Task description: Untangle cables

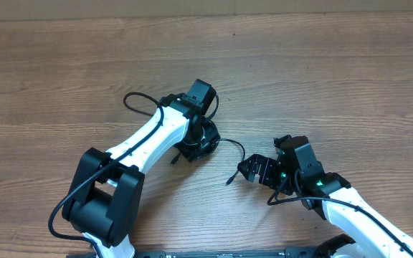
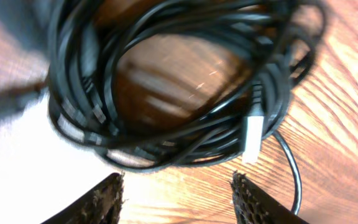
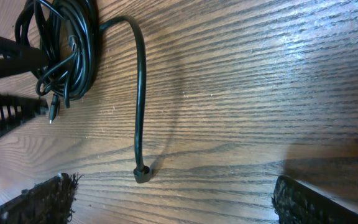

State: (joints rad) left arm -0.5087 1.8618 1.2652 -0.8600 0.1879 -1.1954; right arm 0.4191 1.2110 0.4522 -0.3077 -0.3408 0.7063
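The cables lie as a tangled black coil on the wooden table, filling the upper part of the left wrist view, and a silver-tipped plug rests on the coil's lower right. My left gripper hovers just short of the coil, open, with bare wood between its fingers. From above, the left gripper covers most of the coil, and one loop of the arm's own cable sticks out to the left. One cable strand trails away to a small black plug. My right gripper is wide open close to that plug, not touching it.
The left arm stretches from the front left of the table to its middle. The right arm comes in from the front right. The left gripper's ridged fingers show at the left edge of the right wrist view.
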